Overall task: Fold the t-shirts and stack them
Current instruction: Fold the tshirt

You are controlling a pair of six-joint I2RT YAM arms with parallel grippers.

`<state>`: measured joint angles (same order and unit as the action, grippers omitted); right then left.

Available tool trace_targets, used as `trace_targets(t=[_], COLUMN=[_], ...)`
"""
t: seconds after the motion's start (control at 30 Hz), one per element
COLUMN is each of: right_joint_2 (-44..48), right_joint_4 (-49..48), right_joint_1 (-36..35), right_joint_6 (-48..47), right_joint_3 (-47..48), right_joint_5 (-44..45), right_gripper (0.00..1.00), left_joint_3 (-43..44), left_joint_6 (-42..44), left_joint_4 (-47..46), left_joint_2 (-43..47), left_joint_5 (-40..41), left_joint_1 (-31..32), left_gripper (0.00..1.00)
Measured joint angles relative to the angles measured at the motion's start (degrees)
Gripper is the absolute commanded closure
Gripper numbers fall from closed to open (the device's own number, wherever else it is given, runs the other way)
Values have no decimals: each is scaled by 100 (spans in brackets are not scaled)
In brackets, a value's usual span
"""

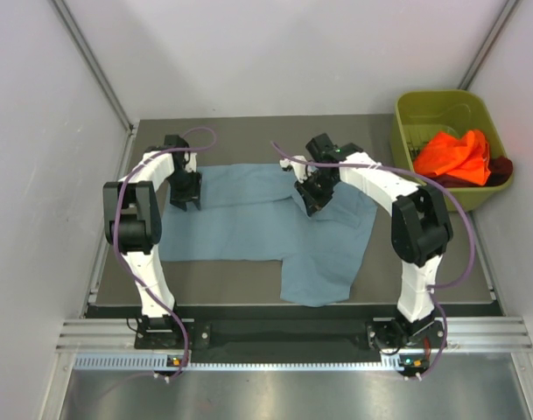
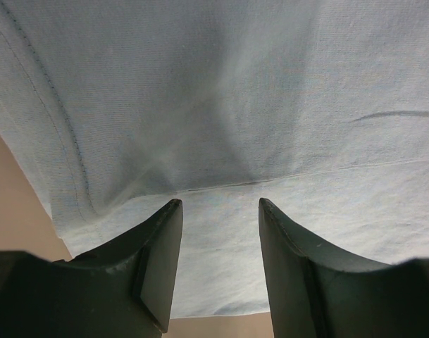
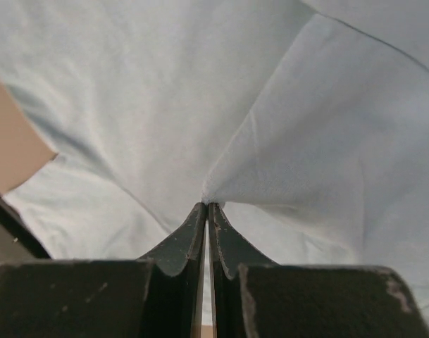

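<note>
Top external: orange t-shirt (image 1: 454, 156) in bin (image 1: 408, 112) | right wrist: right pincer (image 3: 208, 205) pinching blue-grey t-shirt (image 3: 165, 105) | left pincer (image 2: 219, 201) released

The left arm (image 1: 135, 219), at nine o'clock in the overhead view, and the right arm (image 1: 419, 227), at three o'clock, are both made of smooth white shells linked by chunky black joints. A thin purple cable (image 1: 117, 210) runs the length of each arm and loops free near the wrist. The bases (image 1: 157, 331), at seven and five o'clock, are black. The left gripper (image 1: 185, 203) and right gripper (image 1: 317, 203) are black too. Close up, the left fingers (image 2: 161, 260) are dark, matte and curved, tapering to blunt tips. The right fingers (image 3: 186, 246) match them, and their mounting block has pale scuffs at four o'clock.
</note>
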<state>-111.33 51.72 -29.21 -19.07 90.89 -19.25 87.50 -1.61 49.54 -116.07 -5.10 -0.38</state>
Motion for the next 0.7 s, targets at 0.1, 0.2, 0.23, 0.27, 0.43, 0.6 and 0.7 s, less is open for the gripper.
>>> trace_targets(t=[0.1,0.2,0.23,0.27,0.43,0.6,0.7], right_joint_2=[0,0,0,0,2,337,741], right_joint_4=[140,238,267,278,275,170,166], right_joint_1=[-68,-98,-105,-107,-94,249,962], right_joint_6=[-31,-44,-31,-28,-50,168,291], right_joint_3=[-4,-4,-4,-4,-7,-328,-695], right_joint_5=[-219,-354,-385,-407,-411,-426,-457], right_gripper=[93,77,64,62,60,64,64], left_joint_3=[-2,0,0,0,0,0,0], left_joint_6=[-2,-2,-2,-2,-2,0,0], left_joint_4=[0,0,0,0,0,0,0], left_joint_2=[0,0,0,2,0,0,0], left_joint_5=[0,0,0,0,2,9,26], left_joint_1=[0,0,0,0,0,0,-2], left_gripper=[48,48,48,48,48,48,48])
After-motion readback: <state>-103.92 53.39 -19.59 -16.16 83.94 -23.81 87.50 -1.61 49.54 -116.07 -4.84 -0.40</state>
